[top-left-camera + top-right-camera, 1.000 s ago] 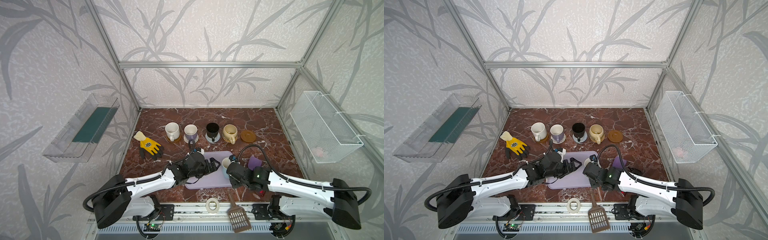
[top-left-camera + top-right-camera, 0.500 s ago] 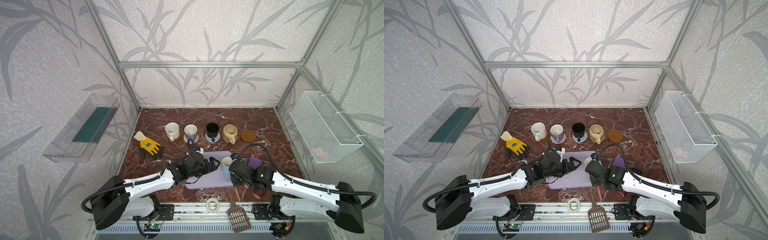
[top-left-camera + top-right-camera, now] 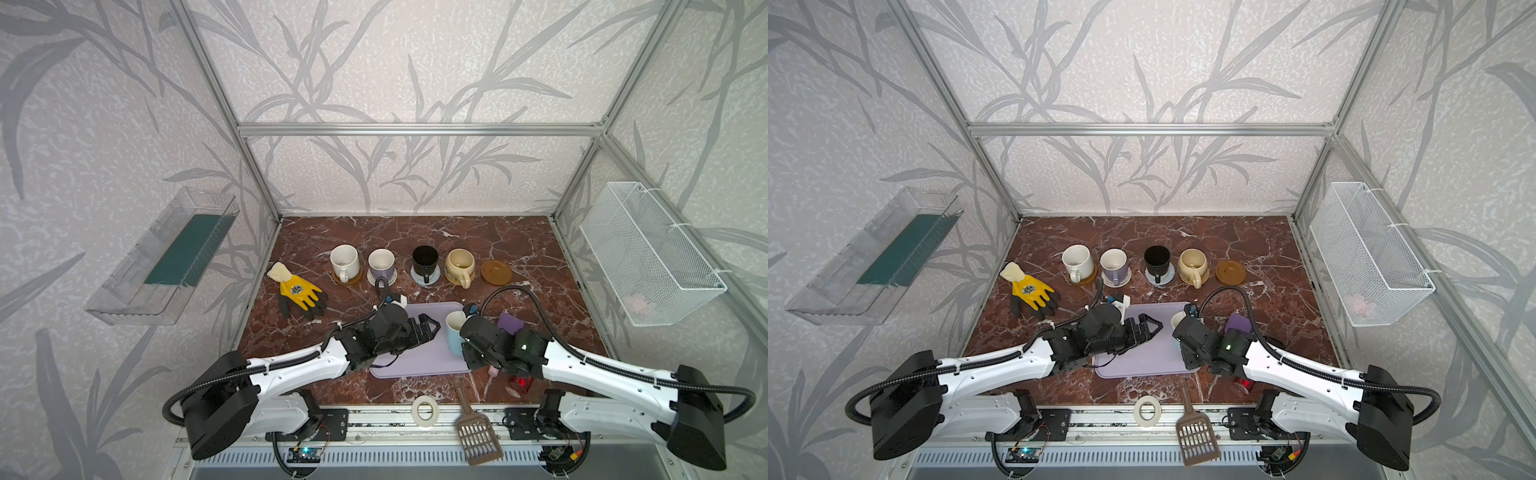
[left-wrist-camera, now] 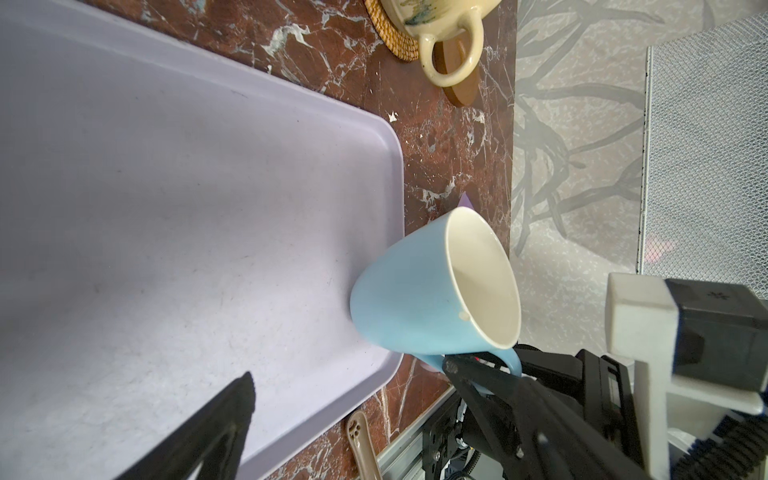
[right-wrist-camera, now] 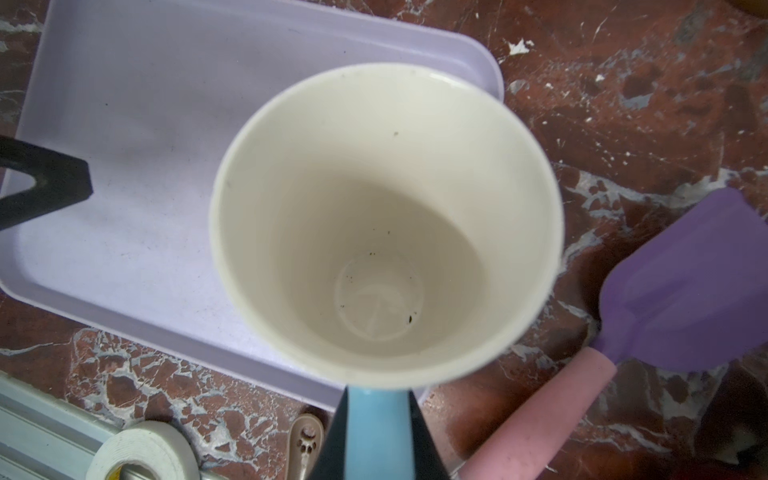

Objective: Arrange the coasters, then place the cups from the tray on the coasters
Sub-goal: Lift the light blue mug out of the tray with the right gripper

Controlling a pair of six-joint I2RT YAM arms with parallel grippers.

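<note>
My right gripper [image 5: 377,436] is shut on the handle of the light blue cup [image 3: 454,336] [image 5: 386,220]. The cup [image 4: 415,291] is tilted, with its base at the right rim of the lavender tray [image 3: 419,357] [image 4: 166,208]. My left gripper [image 3: 430,326] stands open over the tray's middle with nothing in it. Behind the tray stand the white cup [image 3: 344,259], lavender cup [image 3: 381,264], black cup [image 3: 424,259] and cream-yellow cup [image 3: 459,264], each on a coaster. A brown wooden coaster [image 3: 496,272] lies bare at the right end of the row.
A yellow glove [image 3: 300,291] lies to the left. A purple spatula [image 3: 510,322] and a small red object [image 3: 521,384] are by my right arm. A tape ring [image 3: 425,410] and brown scoop [image 3: 476,432] lie at the front edge. A wire basket [image 3: 648,253] hangs on the right wall.
The blue cup has shifted slightly in my right gripper's hold by the tray's right edge. The left arm has hardly moved.
</note>
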